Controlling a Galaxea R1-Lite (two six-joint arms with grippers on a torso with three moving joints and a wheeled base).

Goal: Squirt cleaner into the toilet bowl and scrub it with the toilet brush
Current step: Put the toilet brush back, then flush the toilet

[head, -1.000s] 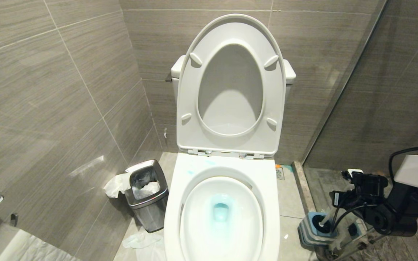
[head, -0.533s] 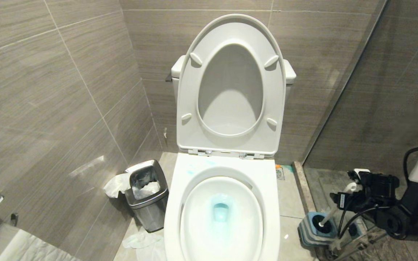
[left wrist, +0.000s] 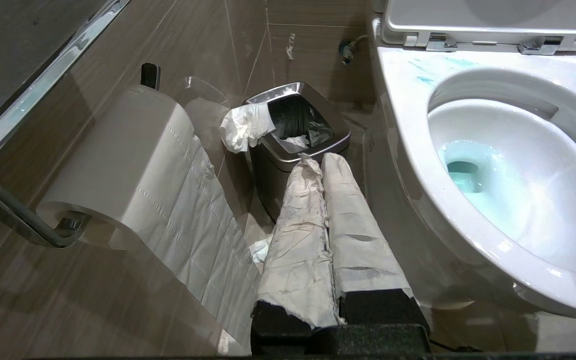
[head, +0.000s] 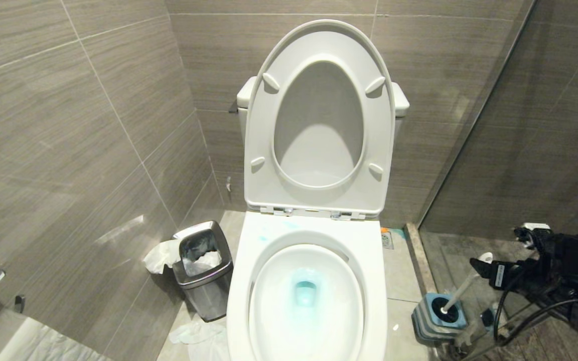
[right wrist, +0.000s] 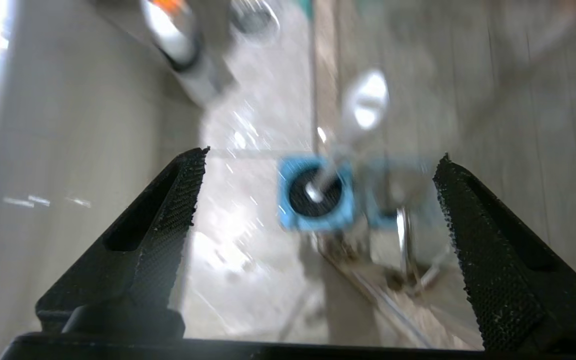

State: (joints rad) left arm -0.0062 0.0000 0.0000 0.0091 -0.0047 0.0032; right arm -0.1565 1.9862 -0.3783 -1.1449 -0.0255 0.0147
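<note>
Toilet brush (head: 462, 287) stands in its blue holder (head: 439, 316), right of the bowl (head: 309, 301); right end effector (right wrist: 318, 200), spread wide and empty, is backing up and away from the handle.

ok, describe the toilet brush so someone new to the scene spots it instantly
Start at the white toilet bowl and look at the floor on the robot's right, by the glass partition. There a square blue-grey holder stands, with the toilet brush in it. The brush is the slim white stick with a rounded tip, leaning up out of the holder's dark round opening; nothing else nearby is long and white.
</note>
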